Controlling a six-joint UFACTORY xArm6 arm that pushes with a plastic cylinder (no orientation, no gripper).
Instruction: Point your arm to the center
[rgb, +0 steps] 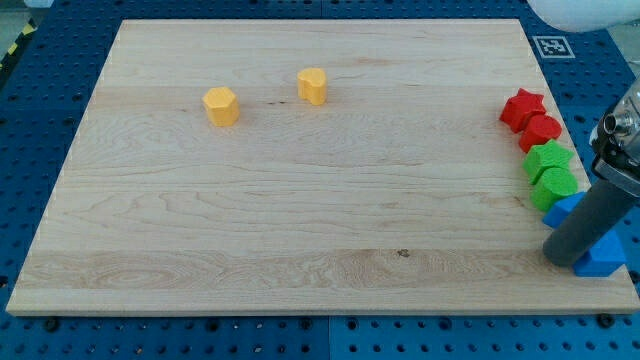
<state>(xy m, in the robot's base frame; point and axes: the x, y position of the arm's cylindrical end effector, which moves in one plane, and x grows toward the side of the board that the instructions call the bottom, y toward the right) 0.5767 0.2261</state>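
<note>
My tip (562, 260) is at the board's lower right corner, at the end of the dark rod coming down from the view's right edge. It stands between two blue blocks: one (562, 210) just above it and one (603, 257) to its right, partly hidden by the rod. Above them along the right edge sit two green blocks (549, 158) (555, 186) and two red blocks, a star (522, 108) and one below it (542, 131). Two yellow blocks (221, 105) (313, 86) lie far off at the upper left.
The wooden board (300, 230) lies on a blue perforated base. A black-and-white marker tag (550, 46) sits off the board's upper right corner, below a white object at the view's top right.
</note>
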